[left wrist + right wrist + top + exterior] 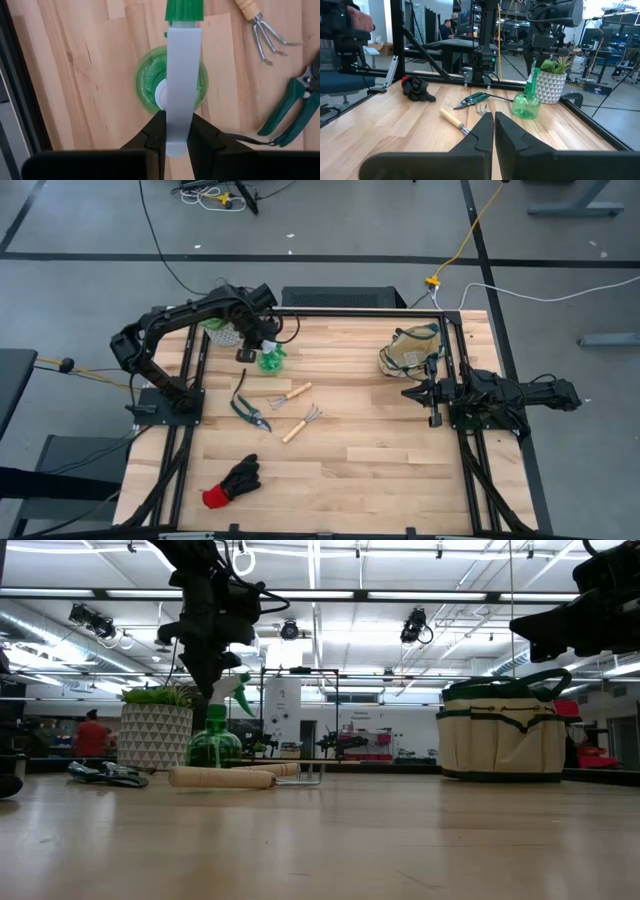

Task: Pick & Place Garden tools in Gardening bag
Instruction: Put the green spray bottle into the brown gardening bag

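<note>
The small green spray bottle [271, 360] stands upright on its base at the table's far left, next to the plant pot. From above, the left wrist view shows its round green body [147, 82], pale sprayer head and green nozzle [184, 10]. My left gripper [177, 120] hangs over it, shut on the head. The beige gardening bag [412, 350] stands at the far right. My right gripper [408, 392] waits beside the bag, shut and level, holding nothing. Shears [250, 410], two wooden-handled tools [290, 395] [300, 424] and the glove [232, 482] lie on the table. My left gripper pinches the pale sprayer head between its two fingers, at the end away from the green nozzle [176, 142]. The fingers [155, 127] come from above, pointing down, and lie across the head. The bottle [215, 745] is upright, its base on the table.
The white pot with the leafy plant [155, 735] stands just beyond the bottle at the far left corner. Black frame rails [195, 370] run along both side edges. Bare wood lies between the tools and the bag [502, 735].
</note>
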